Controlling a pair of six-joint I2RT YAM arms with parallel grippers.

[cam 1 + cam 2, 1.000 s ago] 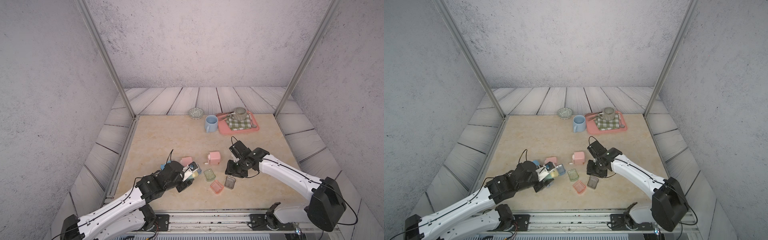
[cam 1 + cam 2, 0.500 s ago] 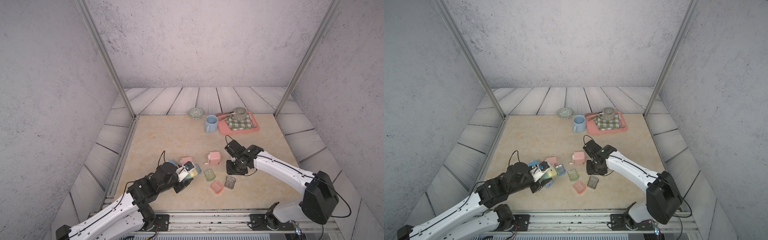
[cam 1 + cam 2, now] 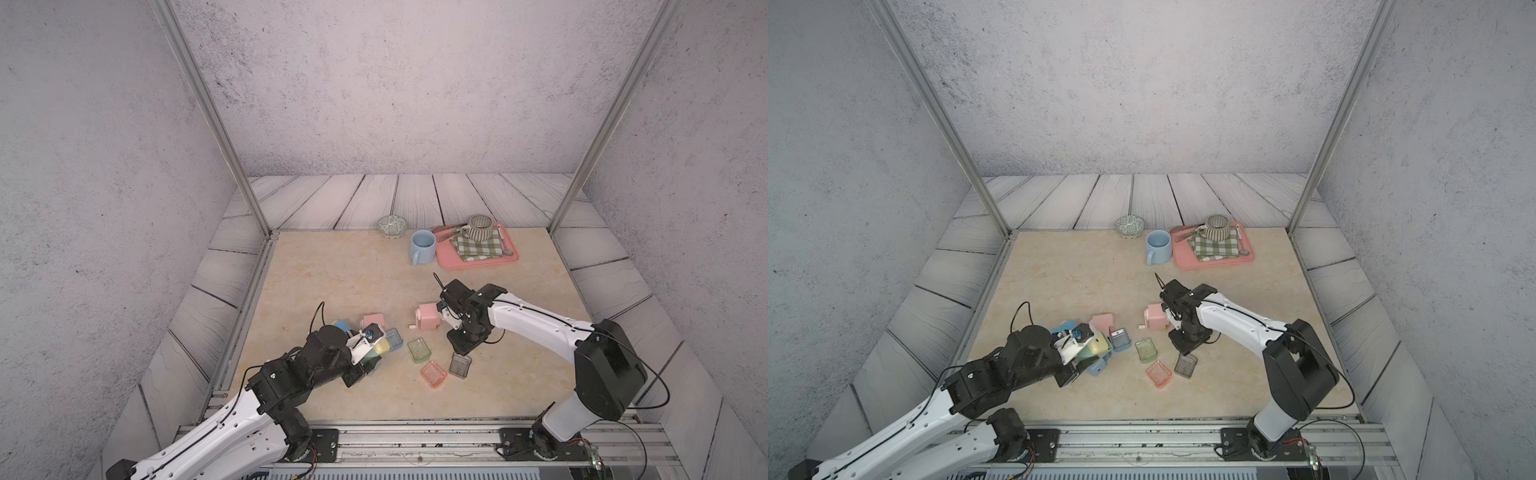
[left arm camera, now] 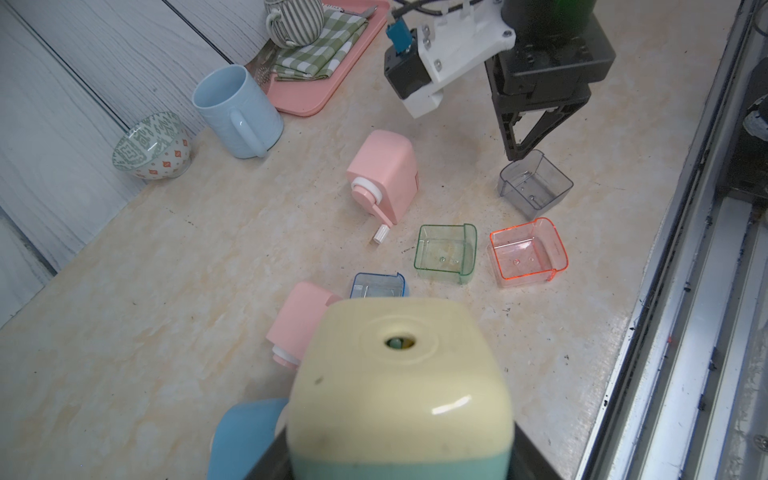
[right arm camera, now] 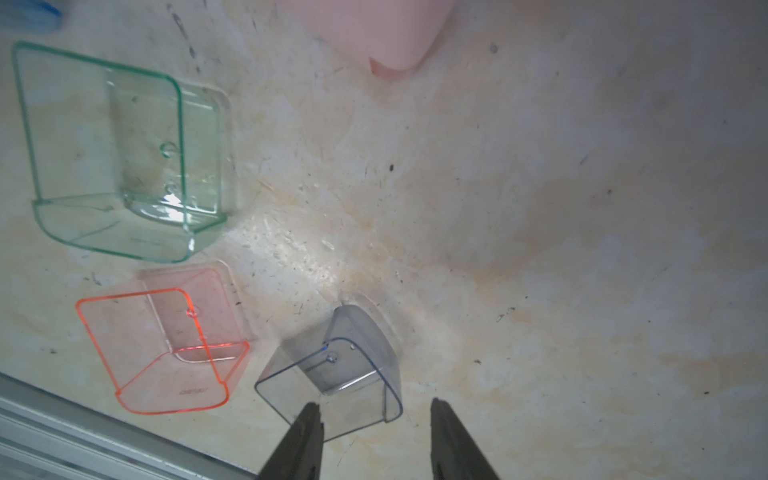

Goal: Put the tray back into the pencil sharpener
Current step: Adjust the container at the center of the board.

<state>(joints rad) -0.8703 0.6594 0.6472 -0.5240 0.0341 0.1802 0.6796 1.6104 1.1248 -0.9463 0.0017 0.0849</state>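
Nearest the robot, the left end effector (image 3: 368, 359) is pinching a cream-and-teal pencil sharpener (image 4: 399, 374), seemingly lifted off the tabletop (image 5: 540, 208), with the pencil hole facing the wrist camera; its tray slot is not visible, so it cannot be told which way the opening points. Just beyond that end effector lie a blue tray (image 4: 376, 284) and a pink sharpener (image 4: 299, 320) on its side; a blue body sits beside the held sharpener, partly hidden.

Further across, the right end effector (image 5: 374, 409) hangs low over a grey tray (image 5: 332, 374) with its jaws spread; one finger (image 5: 305, 436) overlaps the tray's rim and the other stands outside the wall, so nothing is gripped yet. Beside that end effector, toward the left arm, rest an orange tray (image 5: 166, 349) and a green tray (image 5: 120, 145), both loose and open side up; just past it stands a second pink sharpener (image 4: 384, 174) with its crank.

Well beyond both end effectors sit a blue mug (image 3: 422, 245), a patterned bowl (image 3: 391, 226) and a pink serving board (image 3: 509, 259).

Judging from this, the task is early: the sharpener is in hand, but no tray is grasped, aligned or inserted; the pickup, the carry to the slot and the push home all remain.
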